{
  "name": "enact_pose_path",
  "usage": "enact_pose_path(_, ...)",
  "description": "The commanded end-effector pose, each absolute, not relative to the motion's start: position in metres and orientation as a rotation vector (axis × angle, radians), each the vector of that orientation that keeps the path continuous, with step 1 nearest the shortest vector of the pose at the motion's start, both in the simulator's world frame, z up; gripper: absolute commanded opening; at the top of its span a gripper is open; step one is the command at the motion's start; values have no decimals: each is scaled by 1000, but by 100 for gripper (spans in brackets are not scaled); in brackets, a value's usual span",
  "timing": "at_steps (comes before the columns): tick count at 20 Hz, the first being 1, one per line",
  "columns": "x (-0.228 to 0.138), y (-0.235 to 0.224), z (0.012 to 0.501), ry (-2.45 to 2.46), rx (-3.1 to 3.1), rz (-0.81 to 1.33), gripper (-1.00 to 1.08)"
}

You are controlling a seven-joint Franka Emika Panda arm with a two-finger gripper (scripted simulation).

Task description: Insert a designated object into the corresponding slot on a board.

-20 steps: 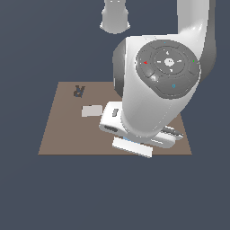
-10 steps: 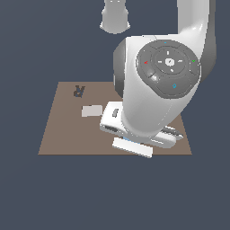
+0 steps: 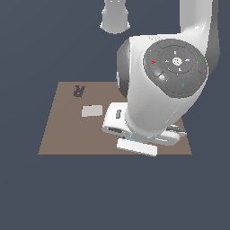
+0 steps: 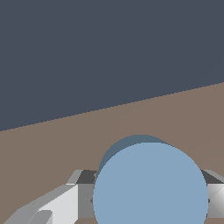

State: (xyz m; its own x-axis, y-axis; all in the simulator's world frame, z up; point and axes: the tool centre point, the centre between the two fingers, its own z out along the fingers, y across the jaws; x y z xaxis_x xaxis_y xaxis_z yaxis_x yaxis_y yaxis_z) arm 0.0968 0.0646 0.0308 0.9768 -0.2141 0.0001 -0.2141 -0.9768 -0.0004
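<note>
In the wrist view the blue disc (image 4: 151, 183) fills the lower middle, lying flat over the brown board (image 4: 52, 153). My gripper (image 4: 148, 199) is shut on the blue disc, with a grey finger (image 4: 83, 192) at each side of it. In the exterior view the gripper (image 3: 134, 143) is low over the board's (image 3: 63, 134) near edge, mostly hidden under the big white arm. Only a thin blue sliver of the disc (image 3: 130, 140) shows there. The dark circular slot is hidden in both views.
The dark letter R mark (image 3: 79, 91) lies at the board's far corner on the exterior view's left. A pale grey rectangular patch (image 3: 92, 110) lies on the board near it. The arm's white body (image 3: 157, 94) covers the board's right half.
The markings on the arm's round joint cap have shifted a little to the right. The hand and the blue disc have stayed low over the board's near edge.
</note>
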Motion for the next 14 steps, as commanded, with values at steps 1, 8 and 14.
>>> enact_pose_path(1, 96, 70, 31, 271, -3129, -1, -100)
enact_pose_path(8, 89, 92, 32, -21, -3141, -1, -100)
enact_pose_path(14, 76, 118, 33, -383, -3117, -1, -100)
